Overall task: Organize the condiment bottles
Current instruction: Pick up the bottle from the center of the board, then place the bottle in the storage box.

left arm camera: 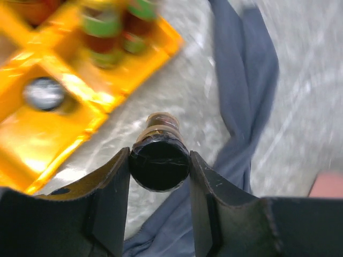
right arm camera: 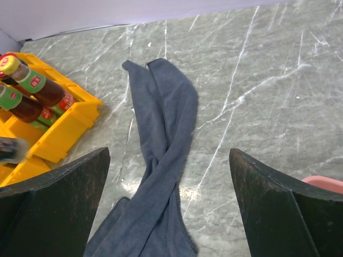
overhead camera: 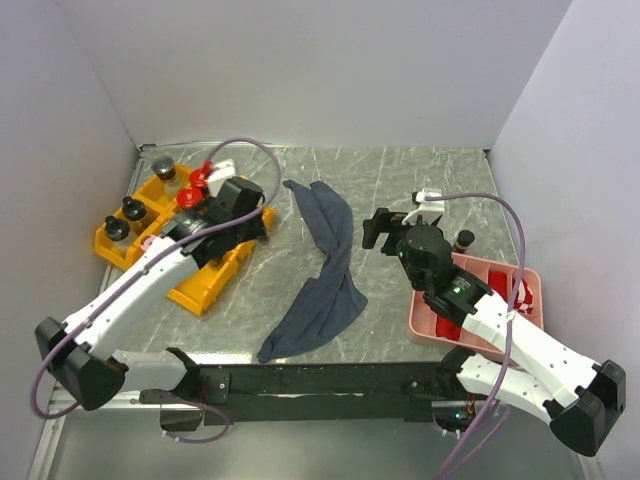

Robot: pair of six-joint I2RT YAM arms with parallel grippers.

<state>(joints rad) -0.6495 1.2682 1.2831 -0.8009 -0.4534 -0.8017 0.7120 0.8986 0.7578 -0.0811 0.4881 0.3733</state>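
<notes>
Grey marbled table (overhead camera: 420, 190), white walls (overhead camera: 300, 70) on three sides: your left gripper (left arm camera: 159, 156) is clamped on a black-capped bottle (left arm camera: 159, 170), held over the bare strip between the edge of the yellow tray (overhead camera: 205, 290) and the grey-blue cloth (overhead camera: 325, 270). Your right gripper (right arm camera: 169, 154) hangs with jaws wide apart over open table beside the pink tray (overhead camera: 530, 280); other bottles (right arm camera: 37, 88) stand in the yellow tray.

No wording can be read in any view. The two sauce bottles (right arm camera: 40, 88) standing in the yellow tray (right arm camera: 69, 128) carry green labels, each with a small red patch of pale characters. Red bands sit nearer their bases. All this print is too small and soft to make out. One yellow cap (right arm camera: 10, 65) bears a red mark, also unreadable.
</notes>
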